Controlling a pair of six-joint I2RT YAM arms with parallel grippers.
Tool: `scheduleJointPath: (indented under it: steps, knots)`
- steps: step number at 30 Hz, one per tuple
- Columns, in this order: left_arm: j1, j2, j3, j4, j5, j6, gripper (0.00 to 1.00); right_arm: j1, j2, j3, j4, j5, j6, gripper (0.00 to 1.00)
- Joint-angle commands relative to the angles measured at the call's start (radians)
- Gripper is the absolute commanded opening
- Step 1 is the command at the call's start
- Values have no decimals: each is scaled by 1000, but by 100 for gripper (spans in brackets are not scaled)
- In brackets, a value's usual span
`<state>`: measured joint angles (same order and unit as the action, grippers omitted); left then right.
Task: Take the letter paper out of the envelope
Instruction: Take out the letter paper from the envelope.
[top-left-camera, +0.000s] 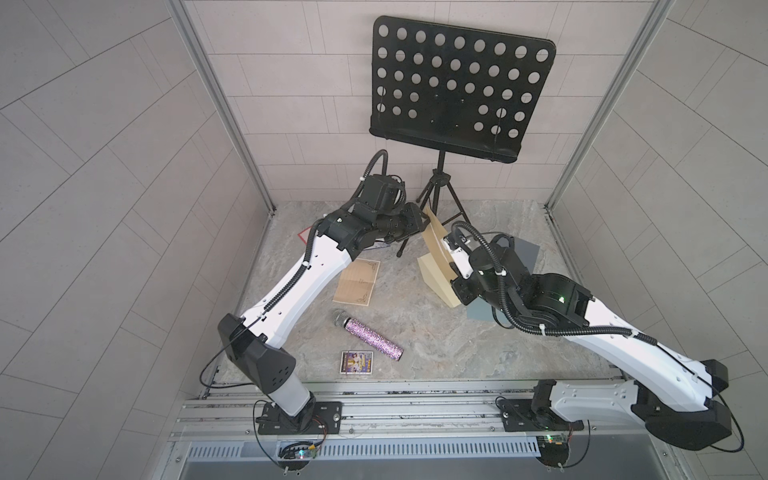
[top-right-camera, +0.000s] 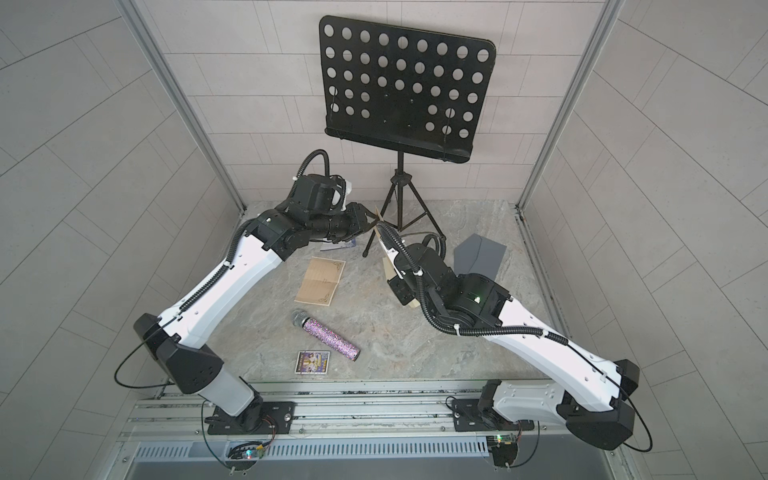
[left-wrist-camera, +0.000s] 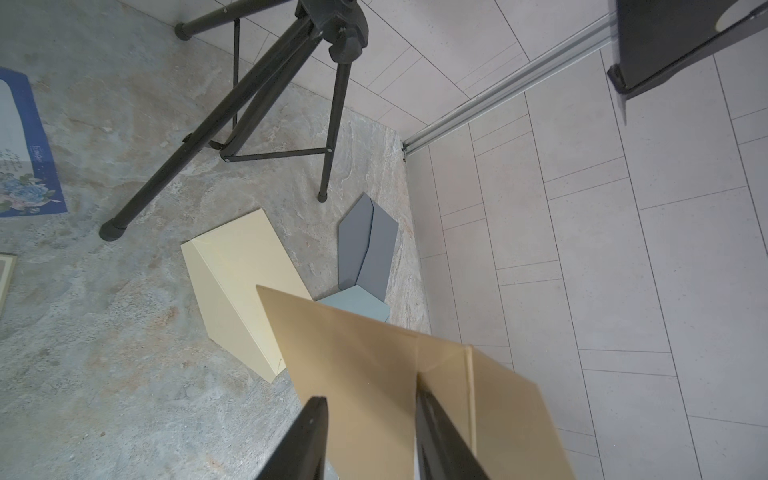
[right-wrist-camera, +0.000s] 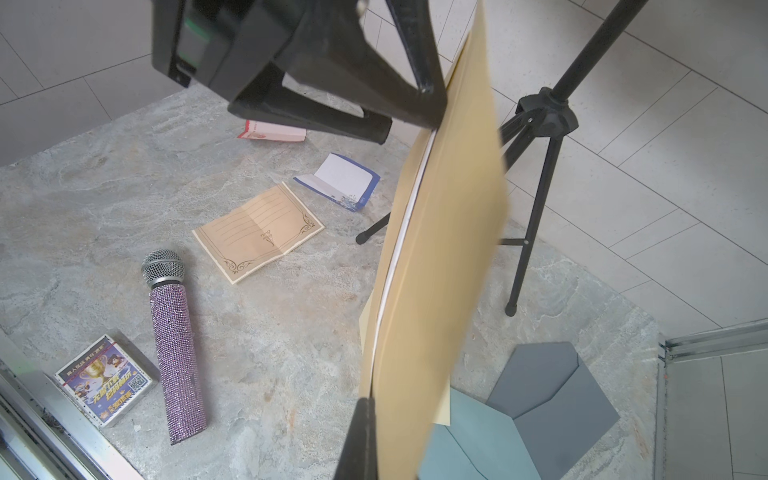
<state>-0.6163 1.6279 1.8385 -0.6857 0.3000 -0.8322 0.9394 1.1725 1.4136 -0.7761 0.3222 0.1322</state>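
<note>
Right wrist view: my right claw (right-wrist-camera: 372, 415) pinches the upright kraft-brown envelope (right-wrist-camera: 449, 249), white letter paper (right-wrist-camera: 399, 249) inside, in a top view one o'clock from the glittery purple microphone (top-left-camera: 370, 338); my half-open, empty left claw (right-wrist-camera: 405, 120) may clamp envelope with letter.

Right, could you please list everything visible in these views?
brown envelope: one, brown, held upright
white paper: one, white, edge inside it
cream envelope: one, cream, flat beneath
grey envelope: one, grey, right side
blue envelope: one, pale blue, beside grey
tan sheet: one, tan, mid-table
blue-edged sheet: one, white, beyond it
red-edged sheet: one, white, back left
microphone: one, purple, front
card box: one, multicoloured, front edge
music stand: one, black, back
table: one, grey marble, underneath
left gripper: one, black, open at envelope's top
right gripper: one, black, shut on brown envelope
</note>
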Motion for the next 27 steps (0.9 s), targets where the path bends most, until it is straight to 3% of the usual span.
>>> scheduleJointPath:
  steps: [1,11,20,27]
  knots:
    - [-10,22,53,-134,-61,50,37,1,-9,23,11,37,-5,0]
    - [-19,9,63,-235,-158,82,29,4,8,31,9,96,-19,0]
    - [-20,7,37,-239,-163,77,27,18,8,28,26,125,-15,0]
    - [-27,26,31,-218,-104,66,27,21,12,25,42,99,7,0]
